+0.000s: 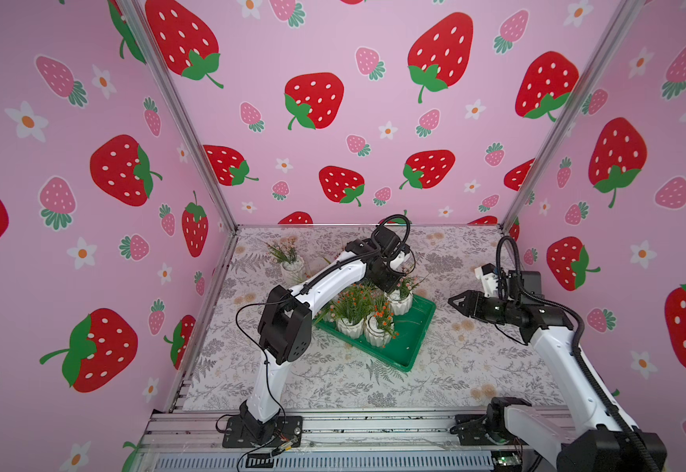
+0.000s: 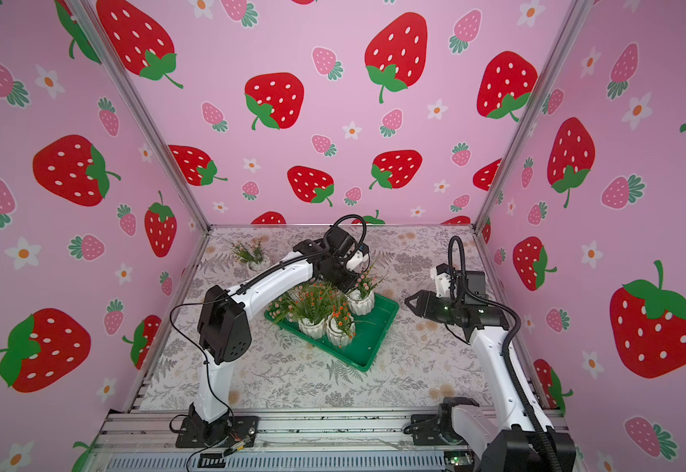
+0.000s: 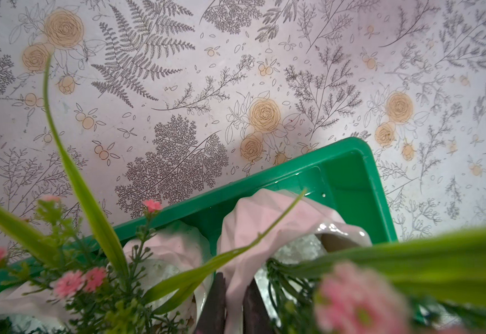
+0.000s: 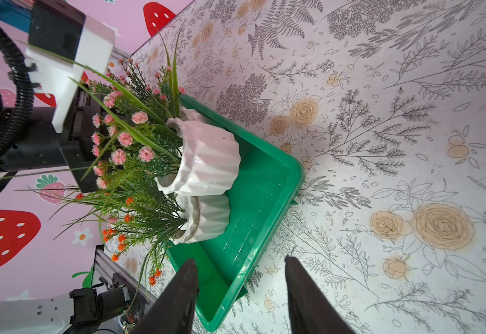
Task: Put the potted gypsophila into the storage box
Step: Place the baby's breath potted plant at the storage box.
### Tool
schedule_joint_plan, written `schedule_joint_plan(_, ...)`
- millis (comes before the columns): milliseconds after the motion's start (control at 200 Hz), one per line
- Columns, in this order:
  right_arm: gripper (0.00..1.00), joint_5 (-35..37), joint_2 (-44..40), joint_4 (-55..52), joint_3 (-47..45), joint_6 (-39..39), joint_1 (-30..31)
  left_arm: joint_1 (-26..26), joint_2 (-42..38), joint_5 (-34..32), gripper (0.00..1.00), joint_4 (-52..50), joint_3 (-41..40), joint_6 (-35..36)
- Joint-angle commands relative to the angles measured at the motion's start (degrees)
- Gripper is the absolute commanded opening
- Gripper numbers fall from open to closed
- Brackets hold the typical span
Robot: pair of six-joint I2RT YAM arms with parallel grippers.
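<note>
Our left gripper (image 3: 234, 292) is clamped tight on the rim wall of a pink-flowered pot (image 1: 400, 303), pinching it from inside and outside the mouth. That pot is at the far corner of the storage box (image 1: 408, 343). The sprigs hide its base, so we cannot tell whether it rests on the box floor. At least three neighbouring pots (image 1: 349, 327) stand crowded beside it in the box. A lone pot (image 1: 292, 267) stands on the counter (image 1: 333, 388) at the far left, well apart from the box. Our right gripper (image 4: 240, 258) hangs about half open and empty, just beside the box's right side.

We judge the pots to be stiff, glossy and probably breakable, so the ribbed sides would be slippery. The sprigs look soft and springy and would give no purchase. The rim wall seems the best place to pinch, and each pot should be set down gently.
</note>
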Motion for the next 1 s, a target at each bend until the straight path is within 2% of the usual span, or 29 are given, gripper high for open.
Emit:
schedule_joint_plan(0, 0.51, -0.95, -0.52, 0.42, -0.1, 0.37, -0.33, -0.27, -0.17, 0.11, 0.0, 0.1, 1.04, 0.78)
schedule_joint_plan(270, 0.51, -0.16, -1.83, 0.64, -1.55, 0.76, -0.4, -0.33, 1.76, -0.17, 0.0, -1.95, 3.05, 1.31)
schedule_joint_plan(450, 0.51, -0.58, -1.49, 1.16, -1.7, 0.44, -0.33, -0.54, 0.48, -1.13, 0.0, -2.85, 1.59, 2.24)
schedule_joint_plan(650, 0.51, -1.76, 0.0, 2.14, -1.86, 0.15, -0.37, -1.07, 1.37, -7.34, 0.0, -5.0, 1.62, 3.5)
schedule_joint_plan(991, 0.51, -1.91, 1.29, 3.5, -2.77, 0.51, -0.34, -1.31, 3.86, -8.31, 0.0, -3.51, 1.14, 2.51)
